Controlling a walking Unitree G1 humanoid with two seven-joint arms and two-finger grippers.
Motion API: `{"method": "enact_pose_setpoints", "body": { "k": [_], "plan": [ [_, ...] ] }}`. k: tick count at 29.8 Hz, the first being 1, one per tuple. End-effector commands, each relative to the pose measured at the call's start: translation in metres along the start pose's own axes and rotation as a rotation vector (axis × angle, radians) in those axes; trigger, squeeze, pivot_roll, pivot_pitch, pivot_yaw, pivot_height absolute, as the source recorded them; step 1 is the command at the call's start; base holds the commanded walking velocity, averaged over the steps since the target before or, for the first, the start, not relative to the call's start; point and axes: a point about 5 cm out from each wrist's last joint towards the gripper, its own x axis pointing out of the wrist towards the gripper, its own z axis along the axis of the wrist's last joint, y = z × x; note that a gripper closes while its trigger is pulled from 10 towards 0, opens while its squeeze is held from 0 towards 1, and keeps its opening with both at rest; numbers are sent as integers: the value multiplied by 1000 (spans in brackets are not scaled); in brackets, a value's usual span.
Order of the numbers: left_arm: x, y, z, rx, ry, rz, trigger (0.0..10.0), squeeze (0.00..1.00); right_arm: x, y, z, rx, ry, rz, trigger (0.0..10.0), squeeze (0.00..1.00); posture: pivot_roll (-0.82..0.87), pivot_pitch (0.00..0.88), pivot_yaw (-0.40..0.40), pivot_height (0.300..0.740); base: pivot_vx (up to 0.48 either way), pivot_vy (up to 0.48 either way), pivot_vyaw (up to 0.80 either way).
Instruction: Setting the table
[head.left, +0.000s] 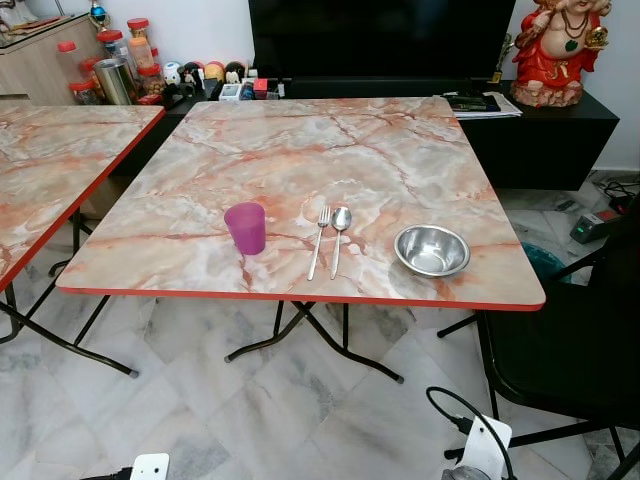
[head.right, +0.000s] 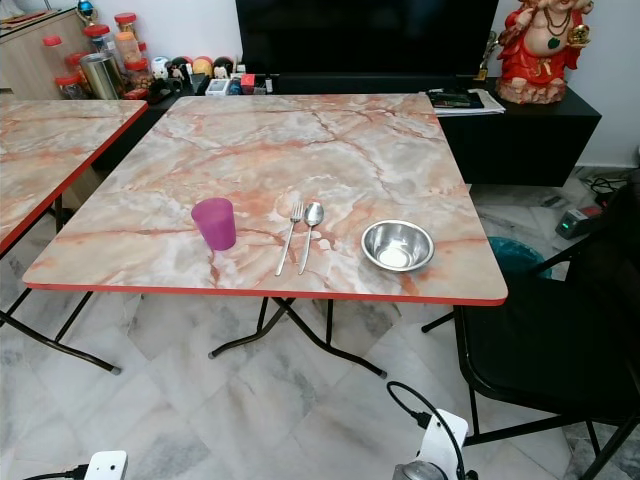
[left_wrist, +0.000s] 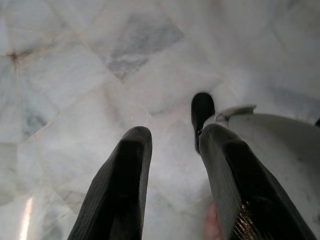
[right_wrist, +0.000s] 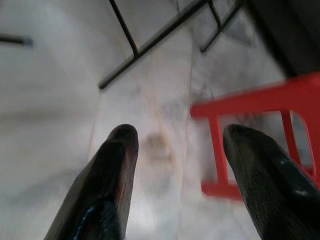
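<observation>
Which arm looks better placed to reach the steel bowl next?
Probably right: the steel bowl sits toward the table's right near edge, on that arm's side. Both the right gripper and left gripper hang open over the floor.

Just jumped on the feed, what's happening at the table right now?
Nothing is being handled at the moment. The robot stands facing the marble-pattern table, where a purple cup, a fork, a spoon and a steel bowl sit in a row near the front edge. The fork and spoon lie side by side between cup and bowl. Both arms hang low: the left gripper and right gripper are open, empty, pointing at the tiled floor.
</observation>
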Motion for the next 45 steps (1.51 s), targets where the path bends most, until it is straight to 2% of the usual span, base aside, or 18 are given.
{"method": "enact_pose_setpoints", "body": {
  "k": [1, 6, 7, 8, 12, 16, 17, 19, 20, 23, 24, 27, 32, 37, 39, 40, 41, 45],
  "plan": [
    [-1, 7, -4, 7, 15, 16, 10000, 0, 18, -33, 23, 50, -90, -92, 10000, 0, 14, 0, 40, 728, 0, 0, 0],
    [-1, 7, -4, 11, 14, 17, 10000, 0, 19, -34, 43, 95, -147, -138, 10000, 0, 11, 0, 41, 728, 0, 0, 0],
    [-1, 7, -4, 12, 13, 18, 10000, 0, 19, -37, 65, 153, -205, -184, 10000, 0, 10, 0, 41, 728, 0, 0, 0],
    [-1, 7, -4, 13, 13, 18, 10000, 0, 19, -39, 72, 174, -225, -199, 10000, 0, 10, 0, 41, 728, 0, 0, 0],
    [-1, 7, -4, 12, 12, 18, 10000, 0, 18, -40, 86, 176, -289, -211, 10000, 0, 12, 0, 40, 728, 0, 0, 0],
    [-1, 6, -3, 10, 10, 19, 10000, 0, 9, -40, 125, 211, -456, -205, 10000, 0, 13, 0, 40, 728, 0, 0, 0],
    [-1, 6, -3, 10, 10, 19, 10000, 0, 9, -40, 125, 211, -456, -205, 10000, 0, 13, 0, 40, 728, 0, 0, 0],
    [-1, 6, -3, 8, 8, 19, 10000, 0, 1, -40, 154, 242, -565, -180, 10000, 0, 13, 0, 40, 728, 0, 0, 0],
    [-1, 6, -3, 8, 6, 20, 10000, 0, -10, -36, 185, 298, -664, -96, 10000, 0, 11, 0, 46, 728, 0, 0, 0],
    [-1, 6, -3, 9, 5, 21, 10000, 0, -31, -29, 231, 364, -794, 51, 10000, 0, 11, 0, 46, 728, 0, 0, 0],
    [-1, 6, -3, 9, 5, 21, 10000, 0, -31, -29, 231, 364, -794, 51, 10000, 0, 11, 0, 46, 728, 0, 0, 0],
    [-1, 6, -2, 6, 4, 22, 10000, 0, -59, -27, 283, 398, -908, 161, 10000, 0, 13, 0, 47, 728, 0, 0, 0],
    [-1, 6, -2, 6, 4, 22, 10000, 0, -77, -19, 312, 389, -921, 274, 10000, 0, 12, 0, 50, 728, 0, 0, 0],
    [-1, 5, -1, 6, 4, 19, 10000, 0, -101, 12, 332, 307, -847, 526, 10000, 0, 8, 0, 54, 728, 0, 0, 0],
    [-1, 5, -1, 6, 4, 17, 10000, 0, -107, 26, 332, 199, -812, 579, 10000, 0, 11, 0, 54, 728, 0, 0, 0],
    [-1, 5, -1, 6, 4, 17, 10000, 0, -107, 26, 332, 199, -812, 579, 10000, 0, 11, 0, 54, 728, 0, 0, 0],
    [-1, 5, -1, -3, 3, 19, 10000, 0, -107, 35, 327, 125, -773, 607, 10000, 0, 11, 0, 54, 728, 0, 0, 0],
    [-1, 5, -1, -7, 3, 22, 10000, 0, -107, 45, 319, 117, -695, 677, 10000, 0, 17, 0, 54, 728, 0, 0, 0]
  ]
}}
